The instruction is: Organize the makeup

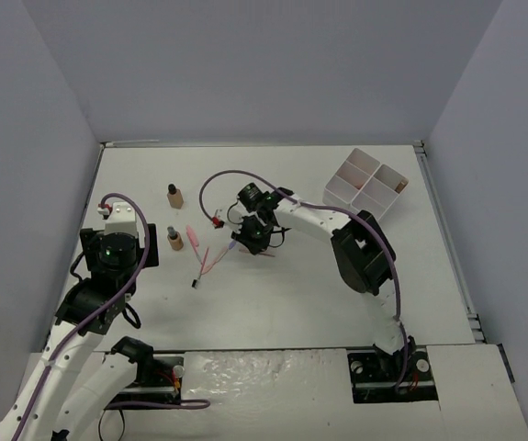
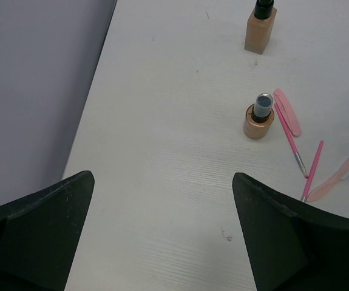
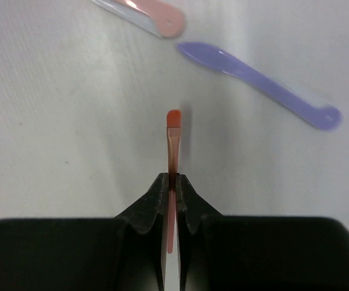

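Inspected at this moment, we find the left gripper (image 2: 162, 179) just left of the near bottle (image 2: 258, 119), fingers spread wide and grasping nothing. The near bottle stands upright, cap on. The far bottle (image 2: 260, 31) stands beyond it, well apart, also upright.

The right gripper (image 3: 172, 179) hangs to the right of the near bottle, fingers clenched on the orange pencil (image 3: 173, 130), whose tip points away from the wrist above the table (image 1: 291, 303). Beyond that tip lie a purple spatula (image 3: 259, 82) and a peach spatula (image 3: 145, 10), apart from each other and from the pencil.

Just right of the near bottle we note a pink spatula (image 2: 288, 113) and two pink pencils (image 2: 291, 137), flat and loosely fanned; whether the spatula touches the bottle we cannot tell.

The tray (image 1: 365, 188) sits far right of the near bottle, close to the table's back and right edges. One compartment holds a brown item we cannot identify.

The side wall (image 2: 34, 91) bounds the table left of the near bottle, with a bare strip between. The widest open surface lies right of the near bottle, toward the arm bases.
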